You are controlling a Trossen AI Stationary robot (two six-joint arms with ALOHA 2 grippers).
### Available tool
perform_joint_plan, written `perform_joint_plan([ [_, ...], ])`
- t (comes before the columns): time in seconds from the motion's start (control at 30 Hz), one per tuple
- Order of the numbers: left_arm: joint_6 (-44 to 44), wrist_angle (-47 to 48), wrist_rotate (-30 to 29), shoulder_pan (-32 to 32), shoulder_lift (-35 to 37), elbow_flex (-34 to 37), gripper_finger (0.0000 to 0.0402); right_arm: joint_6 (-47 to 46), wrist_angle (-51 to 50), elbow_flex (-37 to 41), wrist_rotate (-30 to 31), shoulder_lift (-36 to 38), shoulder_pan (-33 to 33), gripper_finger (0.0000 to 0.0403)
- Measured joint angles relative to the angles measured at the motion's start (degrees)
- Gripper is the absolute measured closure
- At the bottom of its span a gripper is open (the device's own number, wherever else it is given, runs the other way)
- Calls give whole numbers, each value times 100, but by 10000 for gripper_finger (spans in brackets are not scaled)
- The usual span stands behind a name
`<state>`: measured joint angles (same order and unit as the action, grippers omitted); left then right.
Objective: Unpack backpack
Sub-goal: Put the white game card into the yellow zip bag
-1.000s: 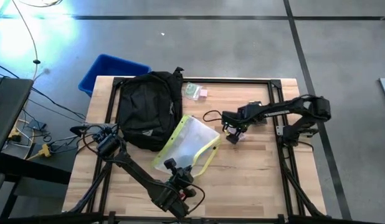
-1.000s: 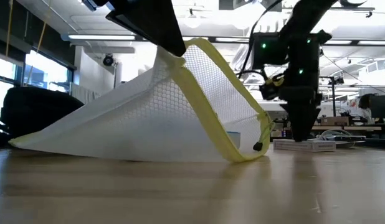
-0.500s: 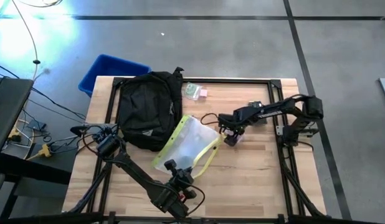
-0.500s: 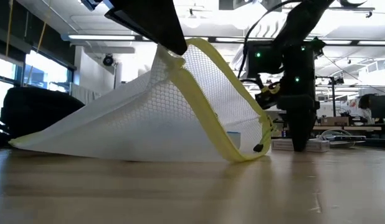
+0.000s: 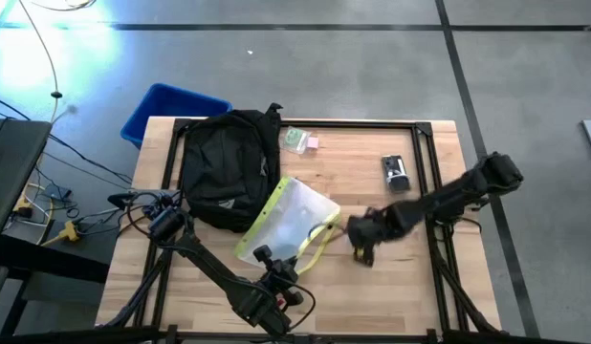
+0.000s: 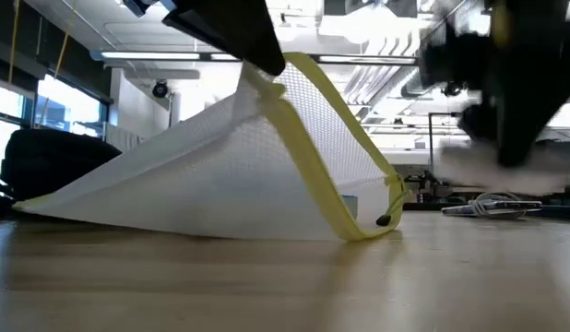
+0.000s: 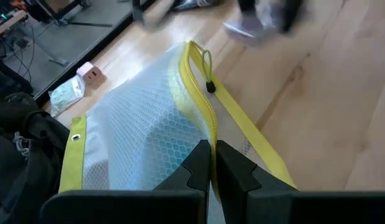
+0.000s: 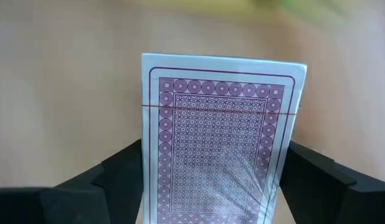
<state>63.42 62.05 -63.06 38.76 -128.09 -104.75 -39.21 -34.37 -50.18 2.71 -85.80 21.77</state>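
One backpack (image 5: 227, 167), one pouch (image 5: 286, 222), one bin (image 5: 166, 107)

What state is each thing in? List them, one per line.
Backpack: lying flat on the table.
Mesh pouch: one edge lifted, pinched by the left tool.
Card deck: clamped in the right tool.
Blue bin: beside the table.

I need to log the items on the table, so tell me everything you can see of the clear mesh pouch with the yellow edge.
The clear mesh pouch with a yellow zipper edge is soft, see-through plastic with a honeycomb net pattern and a small dark zipper pull. It lies mid-table, one corner against the black fabric backpack. The left gripper is shut on its yellow edge, lifting that side into a tent while the rest rests on the wooden table.
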Motion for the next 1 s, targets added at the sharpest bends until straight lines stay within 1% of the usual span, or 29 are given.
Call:
perform_joint_plan([
  [0.07, -2, -118, -94, -12, 0, 0, 402, 53, 883, -6, 13, -136, 213, 120],
  [0.13, -71, -291, -148, -24, 0, 0, 402, 240, 1670, -5, -9, -366, 250, 120],
  [0.27, -511, -578, -413, 15, 0, 0, 402, 851, 2358, -323, 43, -800, -19, 120],
  [0.37, -714, -672, -456, 44, 0, 0, 402, 1314, 2245, -768, 55, -1215, -245, 120],
  [0.47, -676, -668, -473, 42, -2, 0, 402, 1761, 2319, -1368, -120, -1697, -371, 120],
  [0.63, -702, -636, -407, 45, -3, 0, 402, 2318, 2157, -2237, -257, -2360, -519, 120],
  [0.8, -698, -566, -367, 188, -3, 5, 402, 2718, 2125, -2683, -386, -2715, -547, 119],
  [0.83, -699, -558, -388, 206, -2, 7, 402, 2799, 2133, -2717, -385, -2749, -555, 106],
  [0.93, -669, -521, -369, 253, -2, 13, 402, 2856, 2209, -2755, -248, -2827, -578, 34],
  [0.97, -659, -521, -354, 260, -2, 13, 402, 2838, 2219, -2755, -215, -2833, -578, 23],
  [1.0, -656, -523, -358, 264, -2, 13, 402, 2852, 2217, -2755, -203, -2833, -583, 24],
])
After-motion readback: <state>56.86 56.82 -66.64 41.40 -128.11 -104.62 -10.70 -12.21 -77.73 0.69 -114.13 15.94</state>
